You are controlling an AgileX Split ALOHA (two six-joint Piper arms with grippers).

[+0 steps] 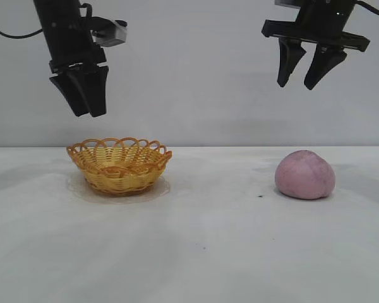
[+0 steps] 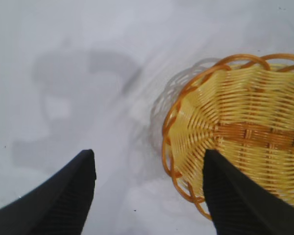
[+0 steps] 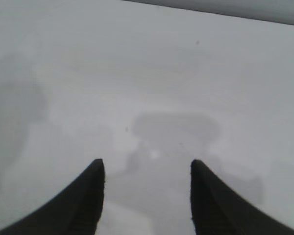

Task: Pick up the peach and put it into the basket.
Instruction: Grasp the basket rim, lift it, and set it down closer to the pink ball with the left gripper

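Exterior view: my left gripper (image 1: 88, 95) is hanging high above the tabletop (image 1: 202, 252), over the left rim of the basket (image 1: 119, 165), and from this side its jaws are appearing nearly closed. My right gripper (image 1: 311, 66) is hanging higher, above the peach (image 1: 304, 175), with its jaws standing apart. The peach is sitting on the tabletop at the right, well apart from the basket at the left. Bare tabletop is lying between them.

Left wrist view: my left gripper (image 2: 149, 191) is showing its jaws spread wide, a fact the exterior view is hiding. The basket (image 2: 225, 132) is lying under one fingertip, its woven bowl holding nothing; the tabletop (image 2: 63, 73) is carrying only shadows.

Right wrist view: my right gripper (image 3: 147, 196) is holding its jaws wide over the tabletop (image 3: 147, 63). The peach is lying outside this frame.
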